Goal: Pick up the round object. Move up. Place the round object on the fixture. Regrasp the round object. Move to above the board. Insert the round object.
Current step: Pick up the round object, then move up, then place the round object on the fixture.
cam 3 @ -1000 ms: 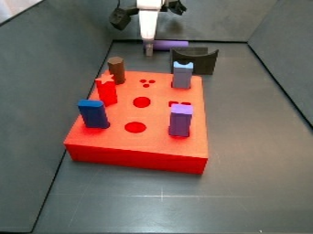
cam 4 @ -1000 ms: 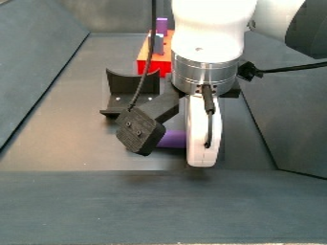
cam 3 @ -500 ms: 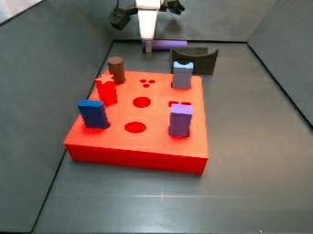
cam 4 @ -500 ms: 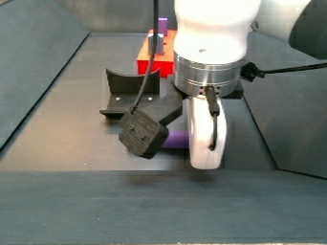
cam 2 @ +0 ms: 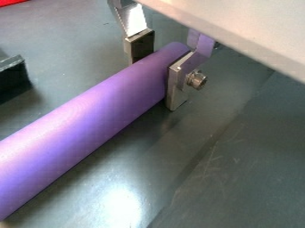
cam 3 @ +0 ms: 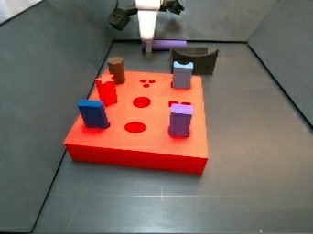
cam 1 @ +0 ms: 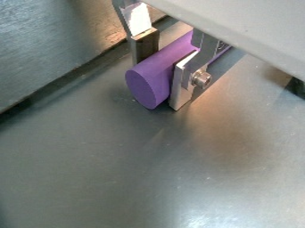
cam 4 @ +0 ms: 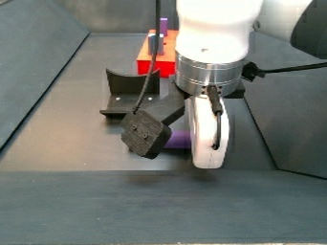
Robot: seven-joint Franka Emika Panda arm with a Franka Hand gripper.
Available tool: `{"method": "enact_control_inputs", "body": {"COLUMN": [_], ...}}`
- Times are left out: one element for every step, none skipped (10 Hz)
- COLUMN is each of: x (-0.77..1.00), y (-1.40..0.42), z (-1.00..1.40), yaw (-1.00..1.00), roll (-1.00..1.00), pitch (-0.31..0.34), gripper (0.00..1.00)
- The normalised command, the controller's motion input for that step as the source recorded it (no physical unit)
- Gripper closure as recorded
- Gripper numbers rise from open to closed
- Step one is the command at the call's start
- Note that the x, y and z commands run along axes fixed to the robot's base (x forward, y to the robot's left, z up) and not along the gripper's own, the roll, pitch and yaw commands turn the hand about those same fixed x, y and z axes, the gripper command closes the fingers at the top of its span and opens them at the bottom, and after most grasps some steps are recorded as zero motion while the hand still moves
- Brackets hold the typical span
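Wrist views both show the gripper (cam 1: 165, 61) low at the floor, its fingers (cam 2: 179, 78) clamped on the round object (cam 2: 89, 143), which lies flat behind the board (cam 3: 141, 123). Little has shifted over the last second, so I reckon the lift is next.

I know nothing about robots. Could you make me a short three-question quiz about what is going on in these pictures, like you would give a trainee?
1. True or false: the purple rod stands upright in the red board.
2. What lies between the gripper fingers in both wrist views?
A. the brown peg
B. the purple rod
C. nothing
3. In a side view, is the gripper nearer the dark fixture or the blue peg?

Key:
1. False; it lies on its side on the grey floor.
2. B
3. The dark fixture, behind the board's far edge.
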Motion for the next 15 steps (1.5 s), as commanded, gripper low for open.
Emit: {"method": "enact_control_inputs", "body": {"x": [0.0,0.0,0.03,0.01,-0.01,-0.01,-0.01,-0.01,0.0,0.0,-0.02,-0.02,-0.02,-0.02,-0.02], "y": [0.0,0.0,-0.03,-0.03,-0.02,-0.01,-0.01,-0.01,0.0,0.0,0.0,0.0,-0.01,-0.01,-0.01], "z": [0.0,0.83,0.81,0.76,0.59,0.46,0.33,0.17,1.0,1.0,1.0,1.0,1.0,1.0,1.0], "yaw": [0.0,0.0,0.01,0.01,0.01,0.0,0.0,0.0,0.0,0.0,0.0,-0.01,-0.01,0.0,0.01], "roll": [0.0,0.0,0.01,0.02,0.04,0.06,0.07,0.08,0.0,0.0,0.01,0.03,0.04,0.06,0.07], "pitch": [0.0,0.0,-0.012,0.003,0.033,0.062,0.095,0.132,0.0,0.008,0.037,0.053,0.077,0.097,0.112], "gripper": [1.0,1.0,1.0,1.0,1.0,1.0,1.0,1.0,1.0,1.0,1.0,1.0,1.0,1.0,1.0]}}
